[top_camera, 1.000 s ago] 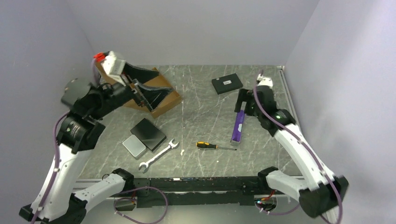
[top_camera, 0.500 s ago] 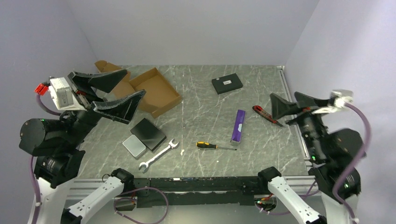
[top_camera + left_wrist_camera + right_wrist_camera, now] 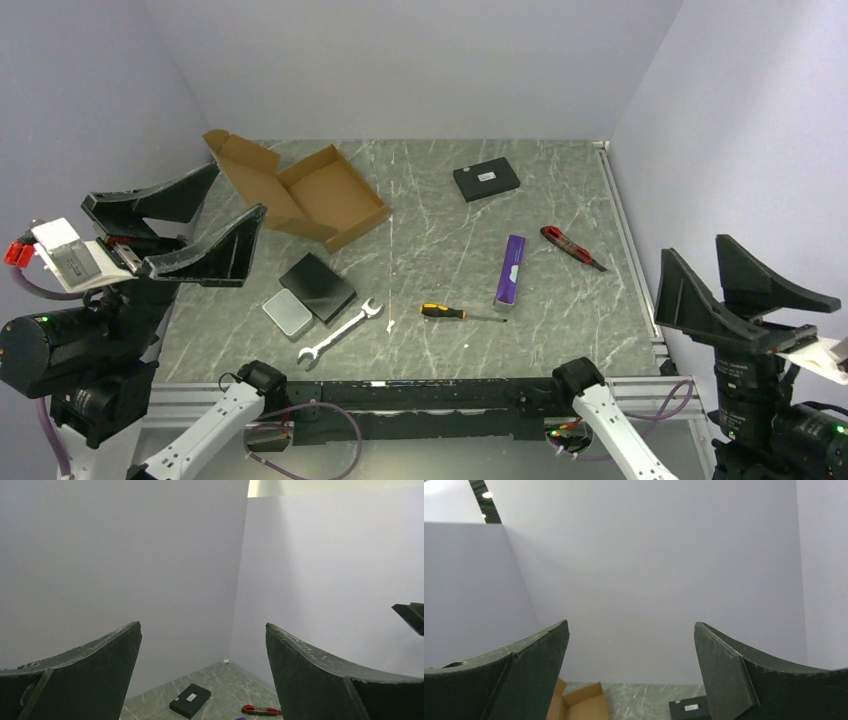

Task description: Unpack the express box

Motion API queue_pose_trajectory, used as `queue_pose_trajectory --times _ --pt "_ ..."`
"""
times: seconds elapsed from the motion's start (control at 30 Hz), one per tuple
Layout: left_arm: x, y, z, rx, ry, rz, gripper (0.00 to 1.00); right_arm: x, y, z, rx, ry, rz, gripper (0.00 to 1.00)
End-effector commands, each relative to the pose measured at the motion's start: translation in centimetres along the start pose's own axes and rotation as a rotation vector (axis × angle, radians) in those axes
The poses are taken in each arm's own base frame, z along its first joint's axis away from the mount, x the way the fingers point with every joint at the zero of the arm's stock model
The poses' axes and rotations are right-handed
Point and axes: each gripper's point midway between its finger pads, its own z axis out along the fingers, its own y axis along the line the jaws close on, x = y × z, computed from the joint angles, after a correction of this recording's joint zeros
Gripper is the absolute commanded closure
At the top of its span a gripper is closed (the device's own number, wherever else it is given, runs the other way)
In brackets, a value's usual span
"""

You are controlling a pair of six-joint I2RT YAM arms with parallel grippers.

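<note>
Both arms have pulled right back to the near corners since a second ago, left gripper [image 3: 240, 188] and right gripper [image 3: 693, 245] both spread wide, holding nothing. Express box [image 3: 335, 195] sits open and empty at the far left, lid flipped back. Wrench [image 3: 340, 333] and screwdriver [image 3: 455, 313] lie out on the table, so I'd guess unpacking's basically done.

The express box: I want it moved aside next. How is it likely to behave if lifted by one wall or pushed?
The express box is probably light: thin cardboard, tray apparently empty. Its open lid and side flaps would likely flop when lifted. Being flat and low, it should slide on the table rather than tip.
</note>
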Motion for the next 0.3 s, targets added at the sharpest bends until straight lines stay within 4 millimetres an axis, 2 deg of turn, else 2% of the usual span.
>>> queue_pose_trajectory --times 0.0,0.1,0.13,0.27 --pt "-0.6 0.6 0.1 -0.030 -0.017 0.035 0.02 -0.7 -0.7 0.4 0.043 -0.042 0.003 0.00" --pt "-0.4 0.7 0.2 -0.033 -0.009 0.033 0.02 -0.5 -0.7 0.6 0.048 -0.027 0.006 0.00" --pt "-0.3 0.7 0.2 -0.035 -0.006 0.031 0.02 0.0 -0.1 0.9 0.009 -0.006 -0.016 0.00" --pt "0.0 0.7 0.4 -0.027 0.001 0.028 0.02 2.0 -1.4 1.6 0.094 0.071 -0.018 0.00"
